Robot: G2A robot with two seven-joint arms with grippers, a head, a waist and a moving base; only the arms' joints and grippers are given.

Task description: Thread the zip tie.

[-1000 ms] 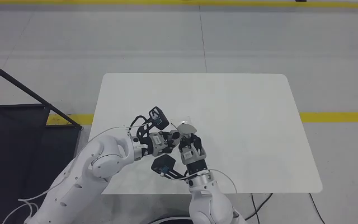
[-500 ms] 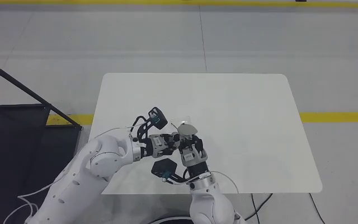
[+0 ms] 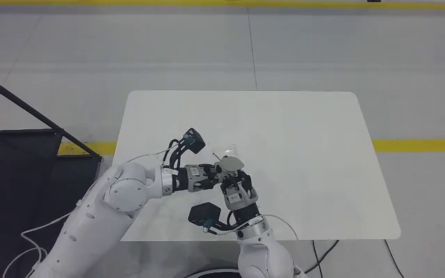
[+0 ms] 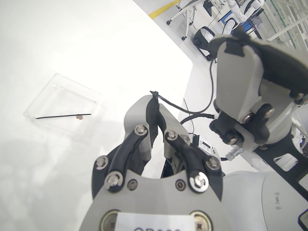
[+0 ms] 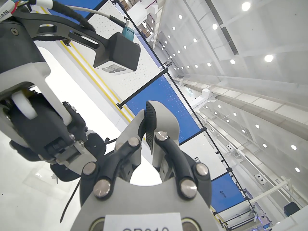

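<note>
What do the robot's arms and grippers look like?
Arms have glossy white rounded shells. The left gripper and right gripper have grey fingers with black pads, black linkages, silver screws and a white label. A black wrist camera carries a teal connector.

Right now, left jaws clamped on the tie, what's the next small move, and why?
Probably keep the right gripper shut and work the tip and head of the zip tie together: its jaws are shut on the strap, the left gripper holds the head end.

zip tie (image 4: pixel 173 104): black plastic | tray (image 4: pixel 69 97): clear glossy plastic | table (image 4: pixel 72 25): smooth matt
</note>
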